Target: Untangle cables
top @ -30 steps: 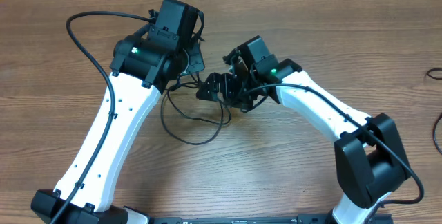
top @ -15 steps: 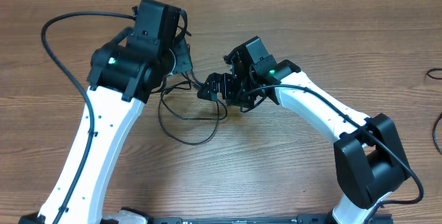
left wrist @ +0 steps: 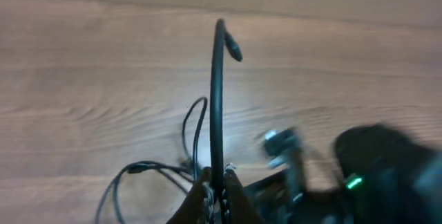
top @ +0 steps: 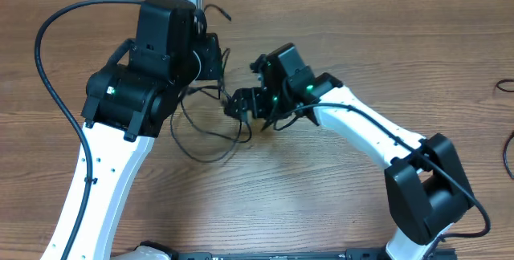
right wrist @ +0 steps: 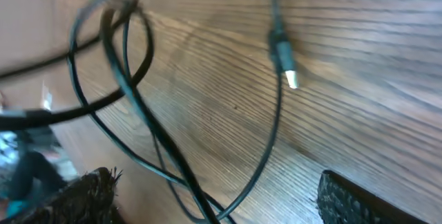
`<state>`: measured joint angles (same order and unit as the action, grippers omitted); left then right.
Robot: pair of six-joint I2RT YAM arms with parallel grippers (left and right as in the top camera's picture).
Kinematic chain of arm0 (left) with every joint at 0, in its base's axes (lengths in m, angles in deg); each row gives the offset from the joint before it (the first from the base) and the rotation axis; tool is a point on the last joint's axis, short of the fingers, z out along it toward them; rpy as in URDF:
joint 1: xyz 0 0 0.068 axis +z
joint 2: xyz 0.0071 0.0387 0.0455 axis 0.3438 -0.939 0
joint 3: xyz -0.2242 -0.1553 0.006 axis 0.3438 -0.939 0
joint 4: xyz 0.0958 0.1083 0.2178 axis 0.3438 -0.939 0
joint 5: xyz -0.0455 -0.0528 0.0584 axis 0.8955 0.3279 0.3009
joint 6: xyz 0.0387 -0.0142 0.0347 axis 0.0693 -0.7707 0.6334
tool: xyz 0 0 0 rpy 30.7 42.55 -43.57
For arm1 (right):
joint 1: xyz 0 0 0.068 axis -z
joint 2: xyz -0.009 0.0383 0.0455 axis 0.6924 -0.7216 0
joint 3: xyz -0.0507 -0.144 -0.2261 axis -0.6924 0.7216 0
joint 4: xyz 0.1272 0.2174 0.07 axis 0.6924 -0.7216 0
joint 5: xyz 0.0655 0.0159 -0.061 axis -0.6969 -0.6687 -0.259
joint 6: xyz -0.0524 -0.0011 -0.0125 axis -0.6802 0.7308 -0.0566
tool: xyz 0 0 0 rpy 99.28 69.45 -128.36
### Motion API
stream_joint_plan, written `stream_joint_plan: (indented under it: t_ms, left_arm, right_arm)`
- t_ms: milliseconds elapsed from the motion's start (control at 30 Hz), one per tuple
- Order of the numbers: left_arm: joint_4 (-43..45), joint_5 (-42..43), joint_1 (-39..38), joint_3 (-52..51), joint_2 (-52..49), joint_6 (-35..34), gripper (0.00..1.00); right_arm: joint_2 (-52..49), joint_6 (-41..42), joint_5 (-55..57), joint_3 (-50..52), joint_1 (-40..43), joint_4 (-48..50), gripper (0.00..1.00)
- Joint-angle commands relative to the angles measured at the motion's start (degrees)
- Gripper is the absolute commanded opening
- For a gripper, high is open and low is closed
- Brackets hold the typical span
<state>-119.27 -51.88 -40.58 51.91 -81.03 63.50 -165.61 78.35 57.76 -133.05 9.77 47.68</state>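
Observation:
The cables [top: 205, 136] are thin black cords lying in loose loops on the wooden table between the two arms. My left gripper [top: 214, 61] is raised above them and shut on one cable [left wrist: 216, 106]. That strand rises straight from the fingers [left wrist: 205, 198] to a bent plug end [left wrist: 233, 49]. My right gripper [top: 236, 106] sits low over the tangle's right side, open wide. In the right wrist view, crossing strands [right wrist: 148, 124] run between its fingertips [right wrist: 88, 195] without being pinched. A plug with a metal tip [right wrist: 286, 70] lies on the wood beyond them.
Thick black arm wires [top: 56, 27] arc over the table's left side. Another dark cord [top: 507, 144] shows at the far right edge. The wooden table [top: 385, 43] stretches all around the tangle.
My left arm has lifted, drawing its held cable up and away from the tangle. The right gripper has barely moved over the loops.

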Motion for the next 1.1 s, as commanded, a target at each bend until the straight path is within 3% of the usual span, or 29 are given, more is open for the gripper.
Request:
stream_joint_plan:
  t_ms: [0, 67, 200, 367, 467, 600, 833, 1067]
  left_arm:
    - [2.16, 4.17, 0.22, 1.01, 1.22, 1.84, 0.04]
    - [3.08, 5.44, 0.24, 1.07, 1.40, 1.86, 0.04]
    - [3.56, 5.53, 0.39, 1.16, 2.62, 1.90, 0.04]
    - [0.70, 1.62, 3.78, 1.16, 4.83, 1.25, 0.04]
    - [-6.16, -5.31, 8.59, 0.92, 4.66, -3.61, 0.04]
    - [-11.85, -5.88, 14.95, -0.31, 4.02, -8.35, 0.04]
    - [-12.15, -5.84, 25.40, -0.76, 3.96, -8.28, 0.05]
    - [-12.33, -5.64, 35.80, -0.76, 3.85, -8.31, 0.04]
  right_arm:
    - [1.60, -3.41, 10.01, 0.15, -3.41, 0.02, 0.87]
    - [1.22, -3.41, 15.47, 0.15, -4.72, 0.07, 0.68]
    - [0.98, -2.23, 26.75, 0.24, -5.42, -0.24, 0.04]
    - [3.15, -2.14, 32.46, -2.64, -0.79, -3.54, 0.04]
    - [8.11, -5.75, 32.92, -10.05, 6.05, -9.88, 0.04]
    - [13.46, -7.65, 32.81, -17.03, 13.90, -11.78, 0.04]
    - [19.76, -7.52, 32.65, -21.14, 29.38, -11.54, 0.04]
    - [19.04, -7.78, 31.19, -21.11, 41.68, -11.15, 0.04]
